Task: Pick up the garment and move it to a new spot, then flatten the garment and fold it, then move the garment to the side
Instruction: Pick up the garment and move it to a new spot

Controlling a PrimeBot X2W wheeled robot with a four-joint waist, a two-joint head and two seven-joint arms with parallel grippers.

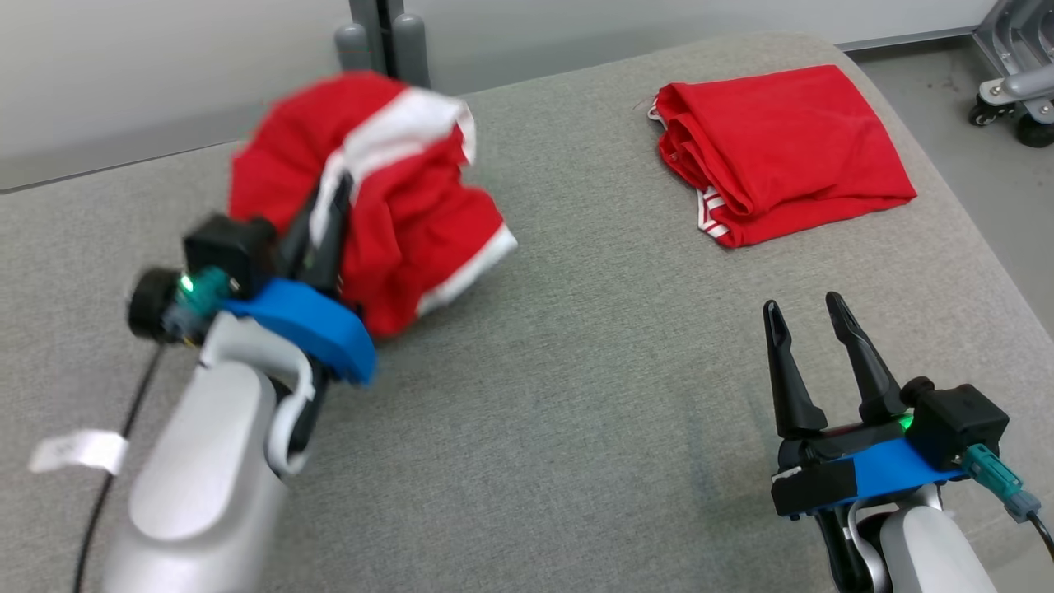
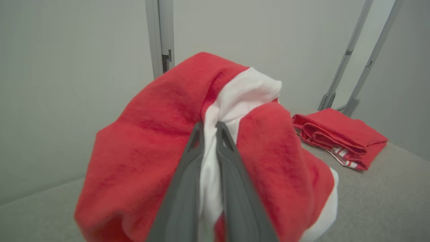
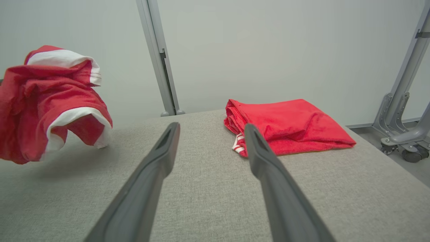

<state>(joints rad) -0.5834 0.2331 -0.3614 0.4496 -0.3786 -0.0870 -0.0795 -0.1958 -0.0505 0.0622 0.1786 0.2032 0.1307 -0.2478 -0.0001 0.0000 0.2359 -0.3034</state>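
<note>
A crumpled red garment with white trim hangs in the air above the left part of the grey padded table. My left gripper is shut on it, its fingers pinching a white fold. The bunched garment shows clear of the table, its shadow beneath it. My right gripper stands open at the lower right, low over the table, with nothing between its fingers.
A second red garment lies folded at the far right of the table, also seen as the folded red garment. Grey posts stand behind the table's far edge. A wheeled metal stand is on the floor to the right.
</note>
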